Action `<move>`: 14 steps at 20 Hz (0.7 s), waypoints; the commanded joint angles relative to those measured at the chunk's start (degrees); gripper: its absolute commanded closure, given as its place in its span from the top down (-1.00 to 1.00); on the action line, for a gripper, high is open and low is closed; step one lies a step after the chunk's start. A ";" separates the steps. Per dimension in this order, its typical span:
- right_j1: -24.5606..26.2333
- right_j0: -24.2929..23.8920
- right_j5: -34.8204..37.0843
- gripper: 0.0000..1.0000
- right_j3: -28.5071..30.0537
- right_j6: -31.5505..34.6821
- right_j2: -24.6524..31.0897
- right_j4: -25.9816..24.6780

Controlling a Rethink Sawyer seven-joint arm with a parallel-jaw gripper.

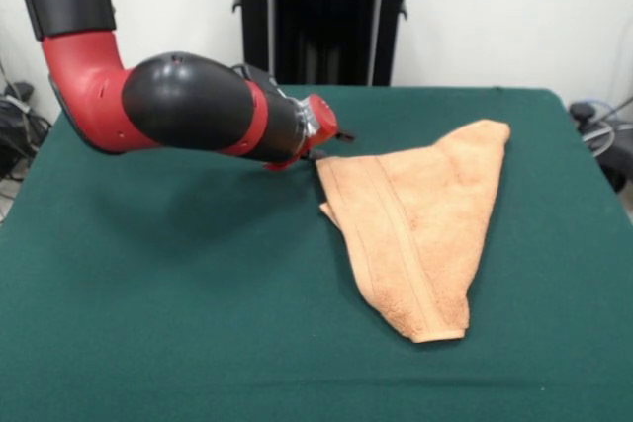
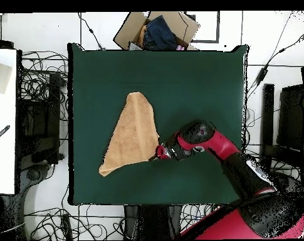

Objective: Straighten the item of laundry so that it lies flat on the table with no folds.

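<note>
Front view shows the claw (image 1: 331, 137) low over the desk (image 1: 178, 284), right at the towel (image 1: 415, 224), at that corner of the cloth which points toward the arm. Its tips are apart, not pinching the cloth; the red wrist and the towel's edge partly hide them. Behind the claw the arm (image 1: 188, 101) runs nearly level, black and red, and bends up out of the picture.

From that corner the towel spreads away from the claw as a folded triangle, one layer doubled over another, with a woven band running lengthwise down its top layer and a second edge peeking out under the corner. It lies wholly on the green cloth, well inside every edge of the desk.

Overhead, the claw (image 2: 162, 152) meets the towel (image 2: 132, 135) at the same corner. Beyond the desk's edge nearest the towel's long point, an open cardboard box (image 2: 157, 30) sits on the floor with dark cloth inside.
</note>
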 commanded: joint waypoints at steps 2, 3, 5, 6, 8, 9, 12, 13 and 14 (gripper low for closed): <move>0.02 0.53 -7.50 1.00 -6.87 -11.11 4.59 -5.89; 0.01 0.40 -8.15 1.00 -6.71 -11.19 4.81 -6.17; -0.12 0.15 -9.64 1.00 -6.36 -11.47 5.27 -6.95; -0.32 0.11 -10.17 1.00 -6.18 -11.38 5.40 -7.39; -0.41 0.02 -11.17 1.00 -6.04 -11.31 5.73 -8.15; -0.27 0.02 -11.40 1.00 -6.22 -11.24 5.90 -8.53; 0.28 -0.01 -12.24 1.00 -6.94 -11.44 6.54 -9.56; 0.37 0.02 -12.58 1.00 -7.14 -11.48 6.65 -9.93; 0.42 0.04 -12.68 1.00 -7.30 -11.54 6.78 -10.19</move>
